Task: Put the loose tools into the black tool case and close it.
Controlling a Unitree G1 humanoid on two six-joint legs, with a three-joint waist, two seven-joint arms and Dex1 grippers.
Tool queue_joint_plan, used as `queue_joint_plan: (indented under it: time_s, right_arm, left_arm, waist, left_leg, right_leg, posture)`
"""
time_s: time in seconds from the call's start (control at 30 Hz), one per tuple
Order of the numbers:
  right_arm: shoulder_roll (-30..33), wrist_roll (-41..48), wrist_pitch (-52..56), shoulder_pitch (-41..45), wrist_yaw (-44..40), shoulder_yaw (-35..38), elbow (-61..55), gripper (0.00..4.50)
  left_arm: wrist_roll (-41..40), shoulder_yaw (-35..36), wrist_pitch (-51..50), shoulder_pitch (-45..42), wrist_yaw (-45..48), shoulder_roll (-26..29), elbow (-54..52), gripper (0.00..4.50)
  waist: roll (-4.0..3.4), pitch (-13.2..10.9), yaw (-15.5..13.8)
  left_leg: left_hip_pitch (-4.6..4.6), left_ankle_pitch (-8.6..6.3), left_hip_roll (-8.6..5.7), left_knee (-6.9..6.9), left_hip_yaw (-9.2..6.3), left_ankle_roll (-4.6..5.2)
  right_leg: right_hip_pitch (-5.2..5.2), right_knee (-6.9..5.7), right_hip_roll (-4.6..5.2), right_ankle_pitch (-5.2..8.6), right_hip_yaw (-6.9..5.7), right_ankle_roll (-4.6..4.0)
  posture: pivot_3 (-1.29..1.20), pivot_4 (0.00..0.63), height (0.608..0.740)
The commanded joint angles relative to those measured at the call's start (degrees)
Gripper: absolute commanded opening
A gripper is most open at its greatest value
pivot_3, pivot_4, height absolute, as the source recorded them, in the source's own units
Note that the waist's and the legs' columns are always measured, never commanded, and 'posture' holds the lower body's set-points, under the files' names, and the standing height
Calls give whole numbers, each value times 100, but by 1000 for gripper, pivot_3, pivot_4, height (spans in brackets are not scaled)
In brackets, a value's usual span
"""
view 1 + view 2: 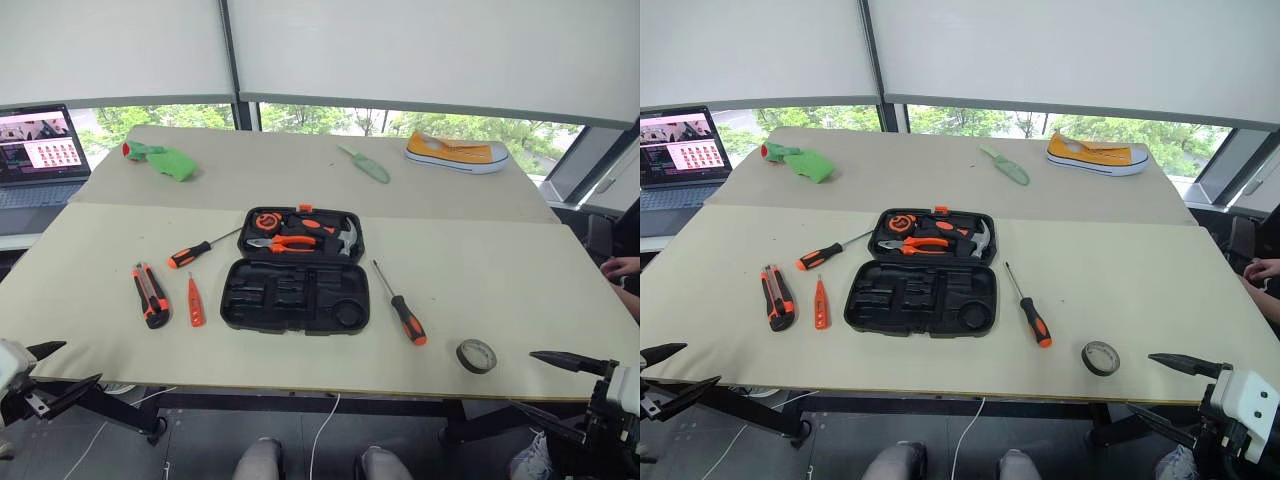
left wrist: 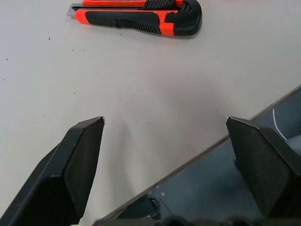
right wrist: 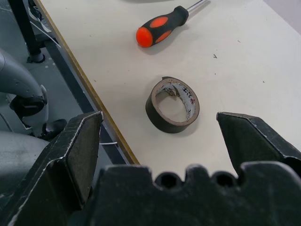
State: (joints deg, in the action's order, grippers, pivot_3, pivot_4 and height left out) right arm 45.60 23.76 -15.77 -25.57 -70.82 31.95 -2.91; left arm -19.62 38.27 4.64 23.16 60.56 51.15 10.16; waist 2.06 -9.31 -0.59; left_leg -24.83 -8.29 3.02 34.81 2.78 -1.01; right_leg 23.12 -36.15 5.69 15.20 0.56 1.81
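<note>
The black tool case (image 1: 296,296) lies open mid-table; its far half (image 1: 345,222) holds pliers, a hammer and other tools, and the near half's slots are bare. One screwdriver (image 1: 199,248) lies to the case's left, and another screwdriver (image 1: 401,304) lies to its right. The utility knife (image 1: 150,294) and the small tester screwdriver (image 1: 195,300) lie left of the case. The tape roll (image 1: 476,355) sits near the front edge on the right. My left gripper (image 1: 82,362) hangs open at the front left edge, short of the knife (image 2: 141,16). My right gripper (image 1: 522,378) is open, just short of the tape roll (image 3: 172,104).
On the far half of the table lie a green trowel (image 1: 365,163), a yellow sneaker (image 1: 455,152) and a green cloth (image 1: 165,160). A laptop (image 1: 40,145) stands at the far left. A person's hand (image 1: 625,268) shows at the right edge. The table's front edge (image 1: 300,392) runs between my grippers.
</note>
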Motion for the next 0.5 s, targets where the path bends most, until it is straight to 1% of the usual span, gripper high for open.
queue_joint_plan:
  time_s: [0.03, 0.07, 0.13, 0.27, 0.33, 0.4, 0.5]
  right_arm:
    - [-185, 200, -201, 280, 151, -96, -263, 4500]
    - [-378, 346, -193, 532, 368, -223, -485, 4500]
    - [-622, 525, 54, 817, 709, -364, -846, 4500]
    - [-989, 1179, 778, 1125, 1436, -452, -1486, 4500]
    - [-1075, 1275, 857, 1210, 1581, -481, -1623, 4500]
    - [-1199, 1207, 871, 1269, 1719, -638, -1787, 4500]
    - [-1299, 1191, 992, 1280, 1916, -813, -2066, 4500]
  left_arm:
    - [-577, 269, -649, -256, -500, -249, -392, 4417]
    - [-953, 454, -1082, -416, -936, -501, -584, 4417]
    - [-1298, 704, -1579, -552, -1468, -862, -851, 4417]
    - [-1218, 1003, -1757, -466, -2233, -1340, -940, 4417]
    - [-1163, 1063, -1772, -483, -2443, -1417, -894, 4417]
    - [-1521, 1010, -2166, -575, -2416, -1426, -1028, 4417]
    - [-1493, 676, -2595, -1002, -2574, -1127, -1080, 4417]
  waist:
    - [0, 0, 1]
    - [0, 1, 1]
    - [0, 1, 26]
    - [5, 5, 61]
    - [7, 6, 59]
    - [11, 9, 38]
    - [17, 13, -34]
  left_leg:
    - [0, 0, 0, 0, 0, 0]
    - [0, 0, 0, 0, 0, 0]
    - [4, 0, 18, 5, -3, 0]
    - [-1, 2, 38, 14, 4, 3]
    - [3, 2, 40, 14, 8, 3]
    - [3, 2, 38, 13, 10, 3]
    - [7, 0, 44, 15, 11, 0]
  right_leg:
    - [0, 0, 0, 0, 0, 0]
    - [0, 0, 0, 0, 0, 0]
    - [-6, -3, -4, -7, 0, 7]
    - [-24, -5, -29, -24, 2, 1]
    - [-29, -4, -39, -24, 5, 0]
    - [-27, -4, -43, -27, 4, -6]
    - [-6, -5, -47, -25, -4, -12]
  posture:
    - [0, 150, 740]
    - [0, 150, 740]
    - [0, 150, 740]
    - [0, 150, 740]
    - [0, 150, 740]
    - [0, 150, 740]
    - [0, 150, 740]
